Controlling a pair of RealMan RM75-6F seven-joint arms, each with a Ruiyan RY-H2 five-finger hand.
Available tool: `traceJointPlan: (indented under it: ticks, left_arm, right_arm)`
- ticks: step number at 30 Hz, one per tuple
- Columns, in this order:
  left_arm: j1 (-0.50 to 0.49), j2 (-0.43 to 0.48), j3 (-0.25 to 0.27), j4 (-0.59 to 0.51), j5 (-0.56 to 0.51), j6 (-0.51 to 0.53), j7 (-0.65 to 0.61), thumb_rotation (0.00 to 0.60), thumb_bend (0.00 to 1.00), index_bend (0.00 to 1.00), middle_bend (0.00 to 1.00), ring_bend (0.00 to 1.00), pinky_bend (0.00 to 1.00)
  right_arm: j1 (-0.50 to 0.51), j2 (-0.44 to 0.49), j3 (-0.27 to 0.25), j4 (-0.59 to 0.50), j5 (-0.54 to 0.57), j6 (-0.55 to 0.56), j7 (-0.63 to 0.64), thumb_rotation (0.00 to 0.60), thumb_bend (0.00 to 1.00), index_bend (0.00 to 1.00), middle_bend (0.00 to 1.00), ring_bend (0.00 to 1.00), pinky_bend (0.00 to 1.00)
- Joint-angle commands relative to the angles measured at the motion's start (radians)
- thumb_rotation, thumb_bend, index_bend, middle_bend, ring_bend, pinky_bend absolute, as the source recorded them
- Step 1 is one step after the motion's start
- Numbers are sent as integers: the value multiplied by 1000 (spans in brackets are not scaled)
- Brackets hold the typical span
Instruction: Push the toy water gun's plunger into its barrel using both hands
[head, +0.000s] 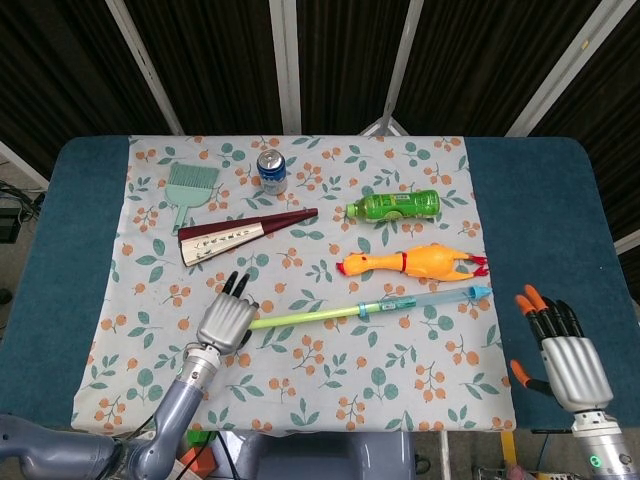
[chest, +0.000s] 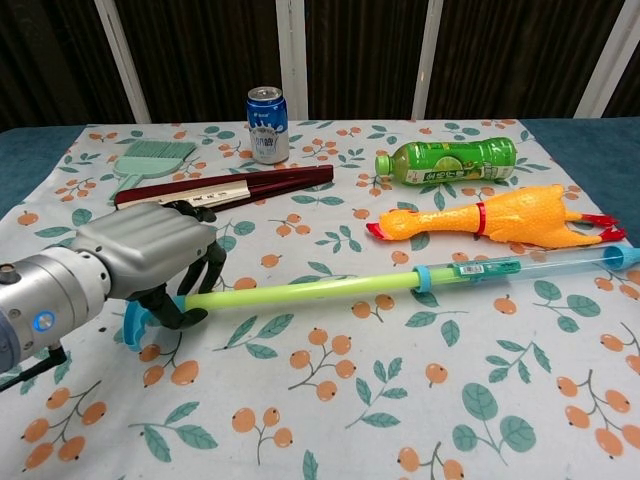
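Now gripped at one end: toy water gun on floral cloth

Left hand (chest: 150, 262) holds the plunger (chest: 300, 292) of the toy water gun (head: 370, 308) at its left end, fingers curled around the green rod beside the blue end handle. The clear barrel (chest: 525, 265) runs off to the right, slightly tilted, its blue tip near the rubber chicken (head: 412, 263). Right hand (head: 558, 344) hovers over the blue table edge, well apart from the gun, fingers spread and holding nothing. Beyond lie a green bottle (head: 393, 206), a folded fan (head: 245, 234), a soda can (head: 271, 170) and a green brush (head: 189, 186), all on the tablecloth (head: 310, 390)
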Motion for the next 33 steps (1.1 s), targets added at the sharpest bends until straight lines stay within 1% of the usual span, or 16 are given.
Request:
traceJointPlan:
  ticks: [1,5,13,18,21,25,33]
  left_arm:
    - [-7,33,17,-10,41,-29,-36,600,575,601,574,68,0]
    - [-12,73,32,-20,69,-67,-76,600,577,603,573,68,0]
    - [-14,133,46,-30,117,-110,-151,600,577,606,576,68,0]
    - [-7,170,51,-40,148,-116,-200,600,576,606,576,69,0]
    - [-5,192,53,-42,158,-128,-227,600,577,606,576,69,0]
    - [-4,211,55,-44,164,-138,-247,600,577,606,576,68,0]
    - [-4,245,62,-59,174,-158,-268,600,576,606,575,69,0]
  right_arm:
    - [45,-24,29,-48,29,-50,-66,600,337,14,27,0,0]
    - [85,-56,50,-77,65,-99,-128,600,336,80,103,0,0]
    - [157,-133,84,-85,162,-180,-285,600,337,126,139,0,0]
    - [200,-181,113,-70,257,-212,-377,600,336,162,168,0,0]
    - [215,-201,118,-59,310,-218,-426,600,336,183,192,0,0]
    - [227,-217,113,-30,362,-227,-468,600,337,189,197,0,0]
    - [243,-263,106,62,453,-246,-482,600,336,214,214,5,0]
